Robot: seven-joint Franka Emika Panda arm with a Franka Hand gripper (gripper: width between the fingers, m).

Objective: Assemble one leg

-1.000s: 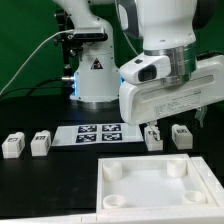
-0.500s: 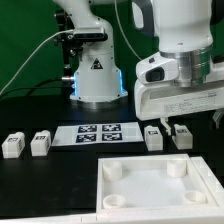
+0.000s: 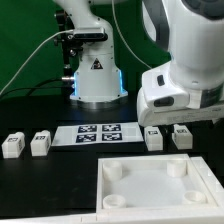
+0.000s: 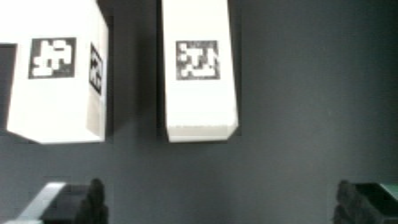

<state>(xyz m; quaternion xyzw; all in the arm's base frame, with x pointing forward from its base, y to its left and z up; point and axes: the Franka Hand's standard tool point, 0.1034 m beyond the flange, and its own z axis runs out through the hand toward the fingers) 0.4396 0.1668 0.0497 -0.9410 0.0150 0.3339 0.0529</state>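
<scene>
Four legs [image 3: 12, 146] [image 3: 40, 144] [image 3: 154, 139] [image 3: 181, 137], one panel [image 3: 150, 186]

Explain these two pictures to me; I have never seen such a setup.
The big white machine is a robot arm that puts furniture together. One picture comes from a camera standing off the arm. The other comes from a camera on the arm's wrist, looking past its gripper. On the black table lie four small white legs: one pair at the exterior view's left, another at its right, by the arm. Between the pairs lies a flat marker board; nearer the camera is a large white panel with corner sockets. The wrist view shows two legs close up. The gripper is open and holds nothing.
</scene>
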